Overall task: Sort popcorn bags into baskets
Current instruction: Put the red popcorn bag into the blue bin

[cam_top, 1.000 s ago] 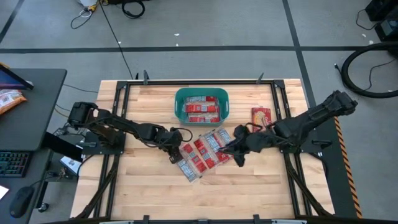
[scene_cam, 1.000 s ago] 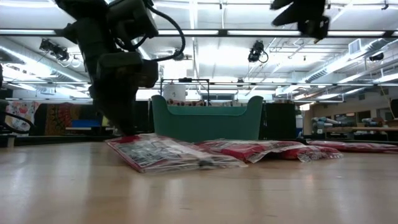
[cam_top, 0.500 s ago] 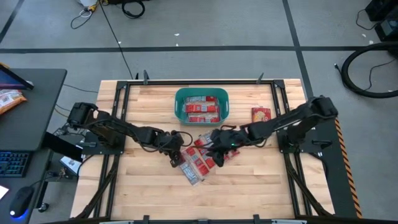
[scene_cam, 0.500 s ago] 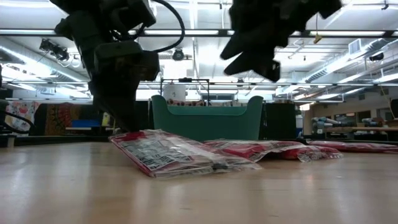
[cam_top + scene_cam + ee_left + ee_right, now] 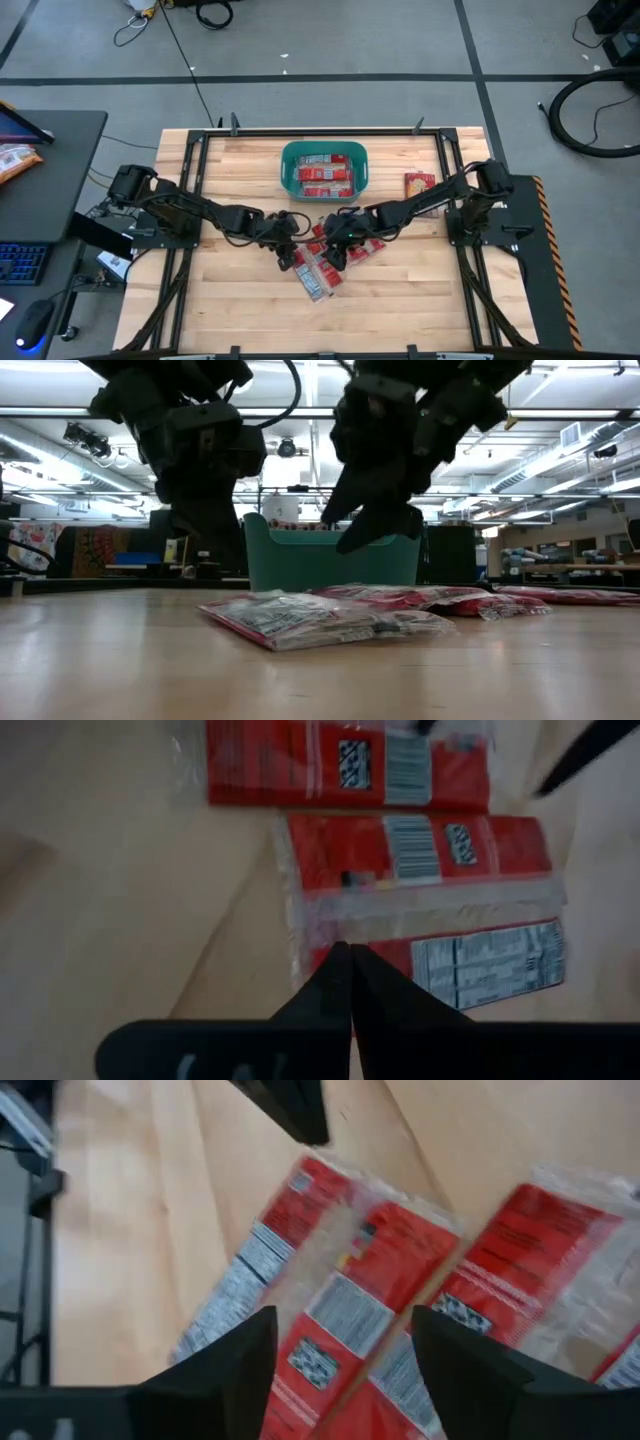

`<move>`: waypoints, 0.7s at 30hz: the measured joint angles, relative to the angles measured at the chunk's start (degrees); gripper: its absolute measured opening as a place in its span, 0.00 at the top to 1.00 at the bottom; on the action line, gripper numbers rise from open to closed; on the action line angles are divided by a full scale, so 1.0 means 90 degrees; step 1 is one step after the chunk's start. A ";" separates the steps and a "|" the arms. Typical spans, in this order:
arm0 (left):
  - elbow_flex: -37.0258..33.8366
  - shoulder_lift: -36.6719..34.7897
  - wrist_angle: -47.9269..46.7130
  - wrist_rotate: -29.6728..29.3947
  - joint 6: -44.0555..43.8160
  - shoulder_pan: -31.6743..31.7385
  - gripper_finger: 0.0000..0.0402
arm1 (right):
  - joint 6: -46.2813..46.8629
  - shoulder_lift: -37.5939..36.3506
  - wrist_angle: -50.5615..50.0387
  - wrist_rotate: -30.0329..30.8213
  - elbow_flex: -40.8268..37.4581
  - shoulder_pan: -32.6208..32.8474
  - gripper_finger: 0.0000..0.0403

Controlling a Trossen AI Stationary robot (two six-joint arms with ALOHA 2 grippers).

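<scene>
Wooden bench [image 5: 240, 300] under workshop lights. Right gripper [image 5: 335, 252] spread wide, hovering empty above the loose popcorn bags [image 5: 318, 262] at bench centre. Left gripper [image 5: 286, 256] pinched fully shut, tips down at the nearest bag's edge [image 5: 440, 965]. Teal basket [image 5: 288, 172] just behind the pile, more bags inside; one bag [image 5: 419, 185] apart.

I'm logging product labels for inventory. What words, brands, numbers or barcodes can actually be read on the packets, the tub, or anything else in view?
Popcorn bags: white label panels, barcodes and small print show, all too blurred to read.
Popcorn bags seen past the right wrist: barcode stripes only, no legible words.
Teal tub: no text visible.
Separate packet by the right arm: print too small to read.
No text can be read anywhere.
</scene>
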 joint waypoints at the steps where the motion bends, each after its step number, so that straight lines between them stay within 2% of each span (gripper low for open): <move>1: 0.0000 0.0000 0.0060 -0.0001 -0.0005 0.0000 1.00 | -0.0007 0.0048 0.0001 -0.0003 0.0000 -0.0012 0.40; 7: 0.0000 -0.0007 0.0289 -0.0017 -0.0023 0.0000 1.00 | 0.0007 0.0208 0.0058 0.0005 -0.0002 -0.0072 0.32; 10: 0.0000 -0.0007 0.0290 0.0313 -0.0094 -0.0004 0.98 | -0.0023 0.0240 0.0037 -0.0006 -0.0002 -0.0072 0.31; 15: 0.0014 0.0007 0.0725 0.0538 0.0324 -0.0433 0.81 | -0.0168 0.0257 -0.0117 -0.0032 0.0000 0.0002 0.32; 21: 0.0433 0.0341 0.0450 0.0114 0.0360 -0.0998 0.58 | 0.0200 0.0233 -0.0721 -0.0063 0.0000 0.0095 0.35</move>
